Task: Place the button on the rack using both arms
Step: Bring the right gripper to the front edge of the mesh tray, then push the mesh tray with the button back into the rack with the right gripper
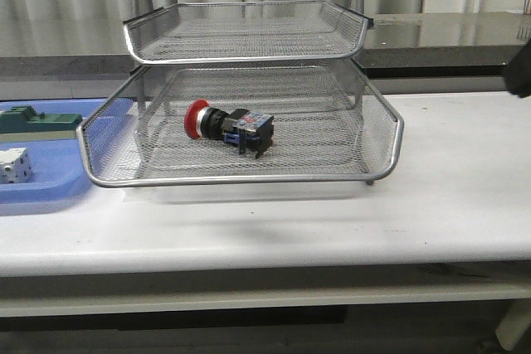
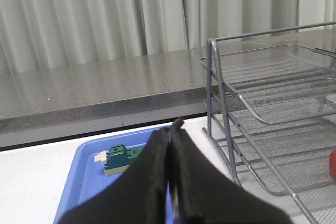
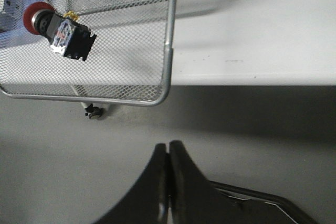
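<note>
The button (image 1: 228,127), with red head, black body and blue-black rear block, lies on its side in the lower tier of the silver wire-mesh rack (image 1: 382,159). It also shows in the right wrist view (image 3: 60,31), inside the rack (image 3: 167,61). My left gripper (image 2: 170,128) is shut and empty, short of the blue tray left of the rack (image 2: 226,114). My right gripper (image 3: 168,148) is shut and empty, out past the rack's corner and beyond the table edge. In the front view only a dark bit of the right arm (image 1: 521,72) shows at the right edge.
A flat blue plastic tray (image 1: 50,192) lies left of the rack with a green block (image 1: 37,120) and a white cube-like part (image 1: 15,165). The tray (image 2: 86,156) and green block (image 2: 119,159) also show in the left wrist view. A grey counter runs behind.
</note>
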Robot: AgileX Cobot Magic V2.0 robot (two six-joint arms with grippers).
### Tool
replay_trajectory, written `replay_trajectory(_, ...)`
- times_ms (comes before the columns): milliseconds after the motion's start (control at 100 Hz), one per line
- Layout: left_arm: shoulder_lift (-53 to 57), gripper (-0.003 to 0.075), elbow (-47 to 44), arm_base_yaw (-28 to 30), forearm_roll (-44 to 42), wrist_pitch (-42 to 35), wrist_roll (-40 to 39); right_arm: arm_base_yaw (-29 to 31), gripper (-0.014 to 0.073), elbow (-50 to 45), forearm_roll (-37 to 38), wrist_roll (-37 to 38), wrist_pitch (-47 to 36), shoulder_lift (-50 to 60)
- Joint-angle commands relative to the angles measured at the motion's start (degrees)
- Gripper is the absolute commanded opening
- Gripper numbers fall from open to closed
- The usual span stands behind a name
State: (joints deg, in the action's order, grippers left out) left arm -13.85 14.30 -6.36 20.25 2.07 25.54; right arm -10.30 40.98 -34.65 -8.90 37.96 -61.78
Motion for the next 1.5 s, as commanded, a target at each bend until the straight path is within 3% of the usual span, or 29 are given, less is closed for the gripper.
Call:
replay_trajectory(0, -0.53, -0.0021, 1.52, 0.10, 0.62, -4.54, -0.72, -2.05, -0.0069, 1.54, -4.41, -2.92, -3.88, -2.48)
replay_trajectory(480, -0.53, -0.0021, 1.52, 0.10, 0.62, -4.54, -0.72, -16.27, -0.0069, 1.54, -8.47, -2.97, -15.95, -17.88)
replay_trajectory(860, -0.53, -0.0021, 1.52, 0.10, 0.62, -4.54, -0.72, -23.62, -0.0069, 1.54, -11.54, -2.97, -25.77, -25.91)
replay_trajectory(1490, -0.63, -0.0021, 1.52, 0.10, 0.62, -4.54, -0.72, -24.64, -0.0069, 8.47, -9.45, -3.70, -34.80, -30.19)
